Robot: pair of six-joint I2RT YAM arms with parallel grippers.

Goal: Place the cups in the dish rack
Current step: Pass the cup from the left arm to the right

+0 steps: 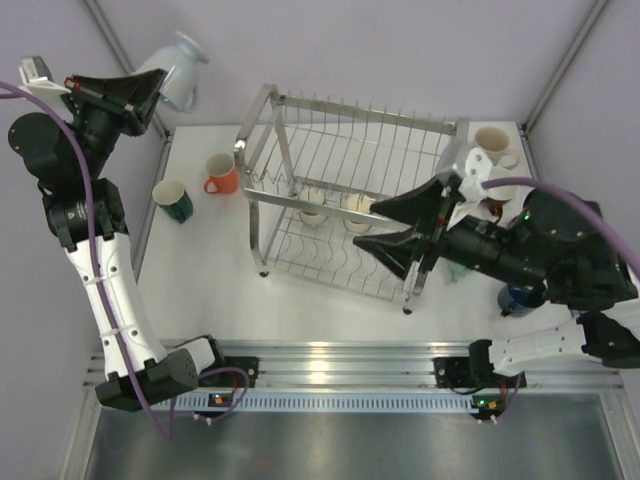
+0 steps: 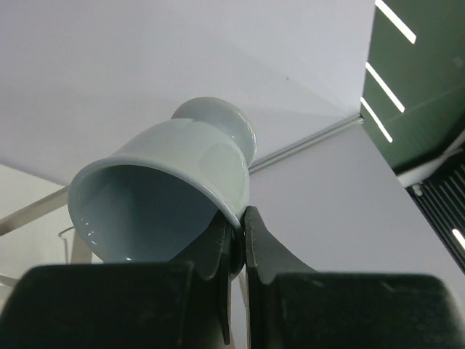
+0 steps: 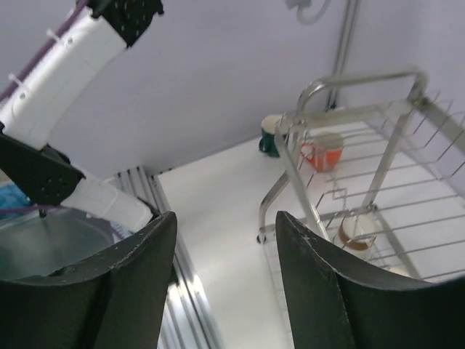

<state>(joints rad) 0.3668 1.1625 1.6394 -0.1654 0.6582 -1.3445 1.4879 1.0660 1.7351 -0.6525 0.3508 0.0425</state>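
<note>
Cups sit in many spots on the white table (image 1: 330,310). The left gripper (image 1: 157,86) is up high over the far left corner, and its two fingers are pressed tight on the rim of a pale blue-grey cup (image 1: 178,65). That cup hangs tipped on its side in the air, and its open mouth faces the left wrist camera. The dish rack (image 1: 360,110) stands in the middle of the table, toward the far side. Two pale cups (image 1: 312,212) sit inside it on the low shelf, side by side. An orange cup (image 1: 220,175) stands just left of the rack. A dark green cup (image 1: 175,200) stands left of that one, near the table's left edge. The right gripper (image 1: 367,225) hovers at the near right part of the rack, with its fingers spread apart and nothing between them. A cream cup (image 1: 493,145) stands at the far right corner, to the right of the rack. A dark blue cup (image 1: 520,298) peeks out from under the right arm, near the right edge.
</note>
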